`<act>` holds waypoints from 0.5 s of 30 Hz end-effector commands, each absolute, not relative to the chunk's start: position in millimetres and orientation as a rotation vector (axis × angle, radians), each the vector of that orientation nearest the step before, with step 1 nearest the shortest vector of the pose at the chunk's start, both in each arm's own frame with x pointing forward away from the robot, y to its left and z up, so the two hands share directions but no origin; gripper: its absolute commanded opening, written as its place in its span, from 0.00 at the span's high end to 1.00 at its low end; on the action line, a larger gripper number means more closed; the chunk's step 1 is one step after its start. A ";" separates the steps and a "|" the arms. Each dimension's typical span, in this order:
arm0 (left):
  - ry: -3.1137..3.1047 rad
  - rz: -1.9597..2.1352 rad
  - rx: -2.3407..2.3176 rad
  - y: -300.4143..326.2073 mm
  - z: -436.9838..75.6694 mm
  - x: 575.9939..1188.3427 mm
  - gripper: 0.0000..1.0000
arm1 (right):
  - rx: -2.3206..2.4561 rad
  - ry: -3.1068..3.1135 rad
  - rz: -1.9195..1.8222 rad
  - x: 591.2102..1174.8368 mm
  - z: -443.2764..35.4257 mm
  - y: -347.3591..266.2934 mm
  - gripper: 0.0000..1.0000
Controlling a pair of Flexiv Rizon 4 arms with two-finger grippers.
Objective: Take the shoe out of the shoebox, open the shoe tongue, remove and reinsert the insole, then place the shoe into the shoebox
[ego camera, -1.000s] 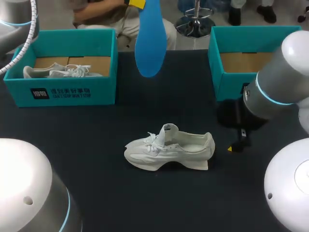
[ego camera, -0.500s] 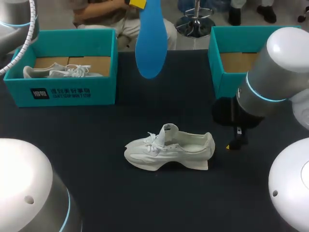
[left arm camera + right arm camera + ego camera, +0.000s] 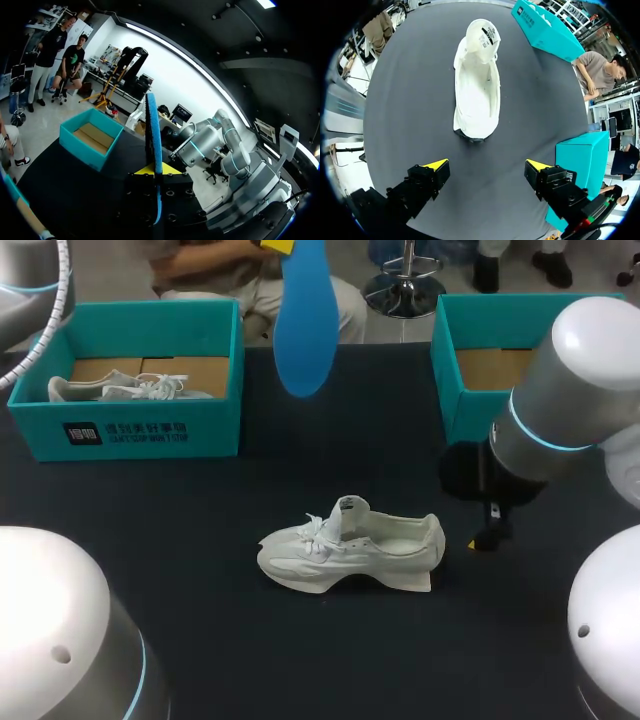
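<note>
A white shoe [image 3: 350, 554] lies on the dark table, toe to the left, tongue raised; the right wrist view has the shoe [image 3: 477, 85] just ahead of my right gripper [image 3: 487, 167], whose fingers stand open with nothing between them. In the head view my right gripper [image 3: 487, 536] sits low beside the shoe's heel. A blue insole [image 3: 304, 318] hangs high over the table's far side, held at its upper end by my left gripper [image 3: 283, 245]. Seen edge-on, the insole [image 3: 154, 135] stands pinched between the shut fingers of my left gripper [image 3: 156, 170].
A teal shoebox [image 3: 130, 430] at the back left holds another white shoe [image 3: 120, 388]. A second teal shoebox [image 3: 470, 360] with a cardboard floor stands at the back right, close behind my right arm [image 3: 560, 410].
The insole has shifted slightly left and up in my left gripper. My right arm moved a little toward the shoe's heel a second ago, then held still.
</note>
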State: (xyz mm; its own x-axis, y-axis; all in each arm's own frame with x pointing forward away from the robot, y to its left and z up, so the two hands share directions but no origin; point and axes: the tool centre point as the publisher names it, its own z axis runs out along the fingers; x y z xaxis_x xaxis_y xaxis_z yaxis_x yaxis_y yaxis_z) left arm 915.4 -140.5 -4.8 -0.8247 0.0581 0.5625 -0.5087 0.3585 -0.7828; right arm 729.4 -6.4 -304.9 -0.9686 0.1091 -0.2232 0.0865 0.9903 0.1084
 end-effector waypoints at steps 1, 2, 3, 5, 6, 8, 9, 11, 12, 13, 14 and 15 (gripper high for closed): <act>-2.121 1.479 0.386 -140.6 -4.6 917.6 1.00 | 0.145 2.900 0.142 727.7 -305.3 -7.0 0.00; -2.121 1.479 0.386 -140.6 -4.6 917.6 1.00 | 0.145 2.900 0.142 727.7 -305.3 -7.0 0.00; -2.121 1.479 0.386 -140.6 -4.6 917.6 1.00 | 0.145 2.900 0.142 727.7 -305.3 -7.0 0.00; -2.121 1.479 0.386 -140.6 -4.6 917.6 1.00 | 0.145 2.900 0.142 727.7 -305.3 -7.0 0.00; -2.121 1.479 0.386 -140.6 -4.6 917.6 1.00 | 0.145 2.900 0.142 727.7 -305.3 -7.0 0.00; -2.121 1.479 0.386 -140.6 -4.6 917.6 1.00 | 0.145 2.900 0.142 727.7 -305.3 -7.0 0.00; -2.121 1.479 0.386 -140.6 -4.6 917.6 1.00 | 0.145 2.900 0.142 727.7 -305.3 -7.0 0.00; -2.121 1.479 0.386 -140.6 -4.6 917.6 1.00 | 0.145 2.900 0.142 727.7 -305.3 -7.0 0.00; -2.121 1.479 0.386 -140.6 -4.6 917.6 1.00 | 0.145 2.900 0.142 727.7 -305.3 -7.0 0.00; -2.121 1.479 0.386 -140.6 -4.6 917.6 1.00 | 0.145 2.900 0.142 727.7 -305.3 -7.0 0.00; -2.121 1.479 0.386 -140.6 -4.6 917.6 1.00 | 0.145 2.898 0.147 728.2 -303.3 -5.9 0.00; -2.121 1.479 0.386 -140.6 -4.6 917.6 1.00 | 0.149 2.896 0.153 728.7 -301.6 -5.0 0.00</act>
State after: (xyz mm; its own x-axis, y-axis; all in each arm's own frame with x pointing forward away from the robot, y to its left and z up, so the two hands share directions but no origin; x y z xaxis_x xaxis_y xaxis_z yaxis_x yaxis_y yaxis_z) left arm 916.9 -140.9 -4.5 -0.8241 0.0597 0.5633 -0.5083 0.3609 -0.7819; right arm 730.3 -4.9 -303.6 -0.9677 0.1106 -0.2265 0.0866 0.9898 0.1132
